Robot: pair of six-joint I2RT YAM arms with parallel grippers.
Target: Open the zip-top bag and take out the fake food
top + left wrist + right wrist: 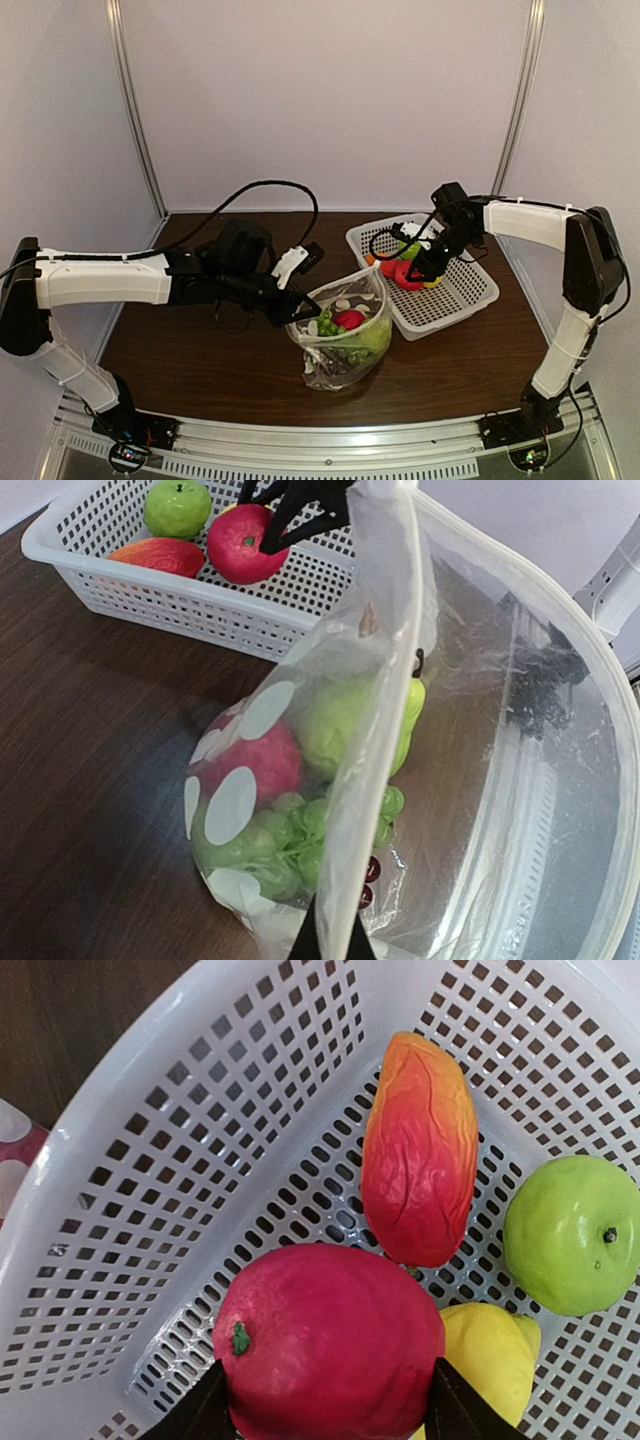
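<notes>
My right gripper (328, 1405) clamps the red apple (330, 1340) in the white basket (150, 1210), with lemon (490, 1355), green apple (570, 1235) and orange piece (420, 1150) crowding it. My left gripper (298, 308) pinches the zip-top bag (345, 345) by its rim on the brown desk (200, 360), pale walls (330, 100) around.

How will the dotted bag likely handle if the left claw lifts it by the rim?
Probably floppy: the zip-top bag is thin, crinkled film, held up only where the left claw pinches its rim. Likely bottom-heavy: the fruit inside sits bunched low, so it should sag and swing. The glossy film might slip.
</notes>
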